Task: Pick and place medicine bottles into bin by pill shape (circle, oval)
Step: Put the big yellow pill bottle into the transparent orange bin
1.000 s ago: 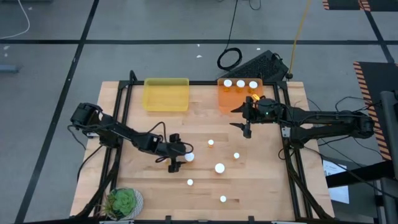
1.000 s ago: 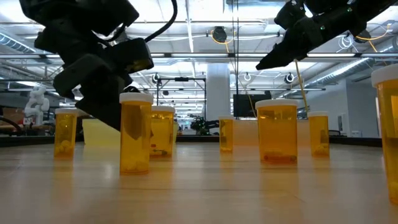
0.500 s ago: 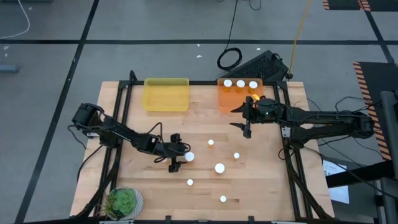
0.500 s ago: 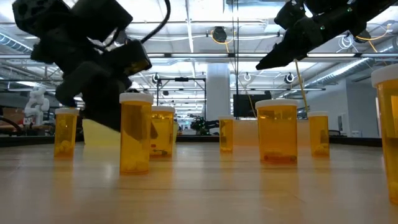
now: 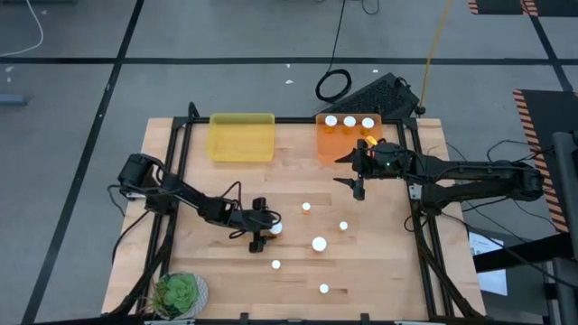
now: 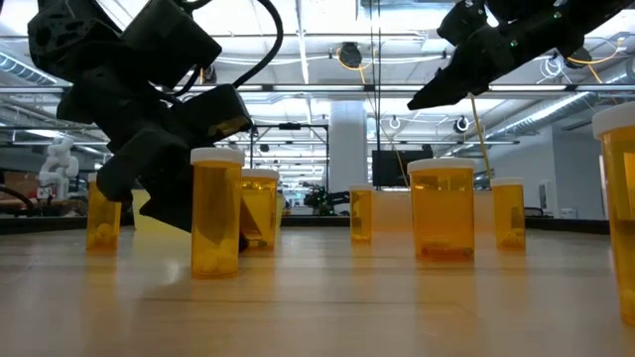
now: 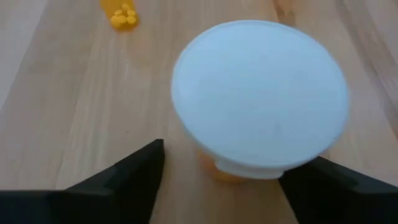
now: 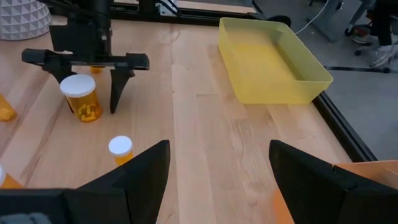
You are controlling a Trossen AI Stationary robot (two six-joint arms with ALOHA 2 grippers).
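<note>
A medicine bottle [image 5: 274,228], amber with a white cap [image 7: 260,99], stands upright on the wooden table, left of centre. My left gripper [image 5: 262,231] is open and reaches it from the table's left, pointing down at a slant. One finger [image 7: 134,174] stands on each side of the bottle; no touch shows. My right gripper [image 5: 358,177] hangs open above the table, just near the orange bin [image 5: 325,144]. Three bottles [image 5: 349,120] stand in that bin. The yellow bin [image 5: 242,136] holds nothing that shows.
Several more bottles stand loose on the table at centre and toward the near edge [image 5: 306,207] [image 5: 343,226] [image 5: 319,243] [image 5: 275,264] [image 5: 323,289]. A potted plant [image 5: 181,293] sits at the near left corner. A black frame [image 5: 181,135] runs along the table's edges.
My left gripper has gone toward the table's right edge and a little down, up to the standing bottle, so its open fingers now stand on either side of it. The bottle has not moved. My right arm has kept still.
</note>
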